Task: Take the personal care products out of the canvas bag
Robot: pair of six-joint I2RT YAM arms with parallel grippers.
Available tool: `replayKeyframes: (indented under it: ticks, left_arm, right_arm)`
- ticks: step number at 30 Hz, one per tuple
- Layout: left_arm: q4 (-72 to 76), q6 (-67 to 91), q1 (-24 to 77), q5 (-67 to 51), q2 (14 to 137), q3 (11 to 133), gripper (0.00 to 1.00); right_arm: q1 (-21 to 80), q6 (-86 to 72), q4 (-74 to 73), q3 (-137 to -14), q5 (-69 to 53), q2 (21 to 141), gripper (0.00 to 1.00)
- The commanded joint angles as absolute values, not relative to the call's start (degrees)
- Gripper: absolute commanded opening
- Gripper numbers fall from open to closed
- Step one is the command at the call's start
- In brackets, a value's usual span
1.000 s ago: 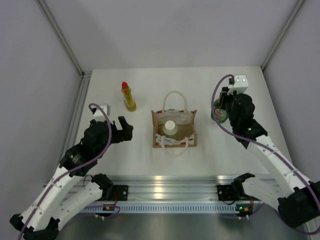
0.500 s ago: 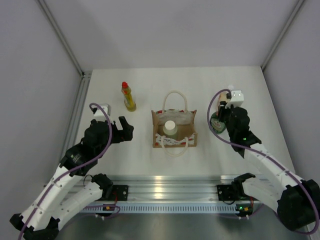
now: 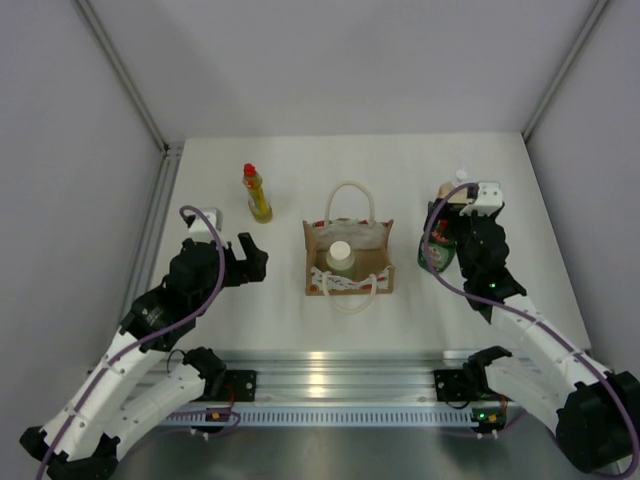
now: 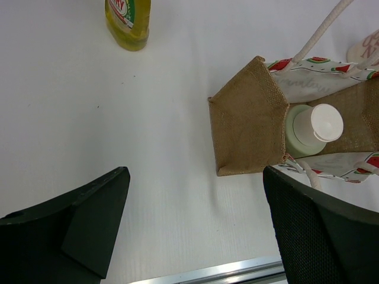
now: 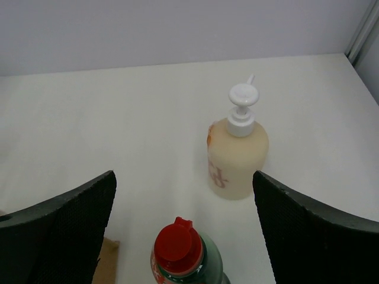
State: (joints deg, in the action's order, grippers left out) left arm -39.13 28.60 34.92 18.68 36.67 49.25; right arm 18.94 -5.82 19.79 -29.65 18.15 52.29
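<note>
The canvas bag (image 3: 348,262) stands mid-table, tan with cream handles. Inside it stands a pale bottle with a white cap (image 3: 340,257), also visible in the left wrist view (image 4: 311,127). A slim yellow bottle with a red cap (image 3: 257,192) stands left of the bag. On the right, a dark green bottle with a red cap (image 5: 185,255) stands upright on the table between the fingers of my open right gripper (image 5: 183,177), touching neither. A cream pump bottle (image 5: 237,157) stands just beyond it. My left gripper (image 4: 195,171) is open and empty, left of the bag.
Grey walls enclose the white table (image 3: 300,170) on three sides. An aluminium rail (image 3: 340,385) with both arm bases runs along the near edge. The bag's corner (image 4: 237,136) lies close to my left gripper's right finger.
My right gripper has opened and let go of the dark green bottle, which now stands by the cream bottle. The left arm has not moved.
</note>
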Motion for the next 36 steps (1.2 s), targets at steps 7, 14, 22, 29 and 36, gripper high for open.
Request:
replayKeyframes:
  ticks: [7, 14, 22, 29, 36]
  left_arm:
    - [-38.67, 28.21, 34.72, 15.83, 38.49, 49.13, 0.98]
    - [-38.23, 28.30, 35.15, 3.35, 49.89, 51.93, 0.98]
    - [-38.32, 26.28, 42.16, 7.71, 60.10, 62.48, 0.98]
    - [-39.99, 24.09, 53.26, 16.61, 71.53, 73.20, 0.98]
    - [-39.99, 23.38, 54.40, 19.15, 82.77, 80.06, 0.95]
  right_arm:
    - [17.93, -9.92, 15.93, -33.57, 17.23, 46.15, 0.95]
    - [17.84, -15.20, 5.19, -32.36, 7.15, 34.20, 0.99]
    - [17.93, -23.45, 0.09, -26.63, -1.48, 19.70, 0.99]
    - [17.93, -26.63, -5.97, -27.07, -8.95, 16.70, 0.99]
    - [17.93, -27.25, -11.77, -29.44, -13.79, 15.03, 0.99]
